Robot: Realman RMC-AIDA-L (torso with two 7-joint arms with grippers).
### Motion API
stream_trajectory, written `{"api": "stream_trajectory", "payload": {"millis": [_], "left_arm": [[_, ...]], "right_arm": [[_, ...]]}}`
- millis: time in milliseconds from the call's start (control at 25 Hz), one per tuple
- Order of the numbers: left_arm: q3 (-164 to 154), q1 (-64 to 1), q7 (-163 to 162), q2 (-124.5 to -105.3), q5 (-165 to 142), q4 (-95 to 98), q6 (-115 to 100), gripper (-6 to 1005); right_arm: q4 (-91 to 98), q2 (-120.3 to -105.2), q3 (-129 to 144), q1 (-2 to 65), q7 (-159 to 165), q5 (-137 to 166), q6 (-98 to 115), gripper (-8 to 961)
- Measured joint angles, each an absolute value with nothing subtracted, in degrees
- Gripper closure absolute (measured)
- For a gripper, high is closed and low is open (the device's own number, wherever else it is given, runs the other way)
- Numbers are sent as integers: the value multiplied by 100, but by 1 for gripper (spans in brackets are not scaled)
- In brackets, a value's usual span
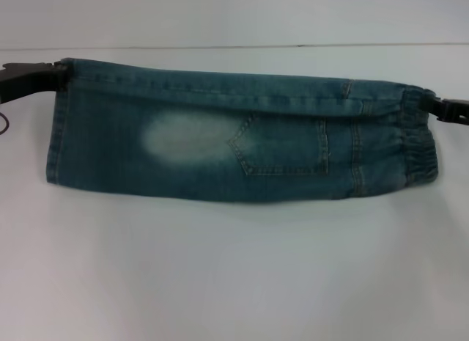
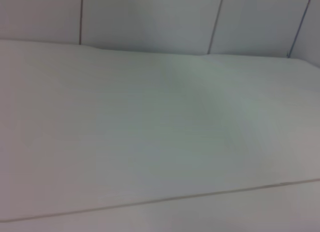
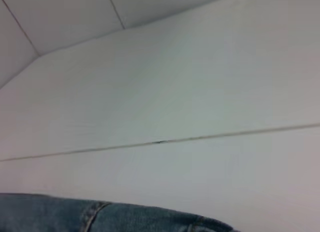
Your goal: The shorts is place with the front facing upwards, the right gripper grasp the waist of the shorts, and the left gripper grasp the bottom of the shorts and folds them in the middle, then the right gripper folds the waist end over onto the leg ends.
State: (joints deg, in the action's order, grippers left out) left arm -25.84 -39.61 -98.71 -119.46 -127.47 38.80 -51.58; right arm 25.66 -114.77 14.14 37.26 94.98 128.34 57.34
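Note:
The blue-green denim shorts (image 1: 242, 136) lie folded lengthwise into a long band across the white table, with a pale faded patch and a stitched pocket (image 1: 282, 147) facing up. The leg ends (image 1: 55, 147) are on the left and the gathered waist (image 1: 418, 139) on the right. My left gripper (image 1: 57, 75) pinches the far corner of the leg ends. At the far edge of the waist, my right gripper (image 1: 438, 106) holds the elastic band. A strip of denim (image 3: 100, 214) shows in the right wrist view. The left wrist view shows no shorts.
The white table (image 1: 234, 268) stretches wide in front of the shorts. A thin seam (image 1: 220, 46) runs along the back, short of where the surface meets pale wall panels (image 2: 150, 17). The same seam (image 3: 200, 138) crosses the right wrist view.

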Motion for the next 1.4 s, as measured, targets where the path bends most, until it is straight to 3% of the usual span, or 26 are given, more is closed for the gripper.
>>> {"api": "stream_trajectory", "payload": {"millis": [520, 920, 1040, 1240, 1400], "left_arm": [[-2901, -4116, -9146, -12129, -12227, 3614, -4180, 956], [-2888, -4040, -8391, -12119, -11193, 3244, -3731, 954], [-2896, -3976, -8380, -12165, -11138, 3250, -3566, 953], [-2892, -3828, -8321, -12173, -10877, 3267, -3602, 803], [-2885, -3626, -8262, -12173, -10637, 3331, -4152, 499]], "right_arm": [[2288, -11585, 1445, 3940, 8769, 12425, 5165, 784], [2285, -11657, 1437, 3941, 8748, 12356, 5013, 762], [2285, -11657, 1426, 3901, 8755, 12292, 5066, 646], [2329, -11624, 1454, 3814, 8819, 12206, 5308, 442], [2563, -11495, 1485, 3712, 9263, 12226, 5952, 286]]}}
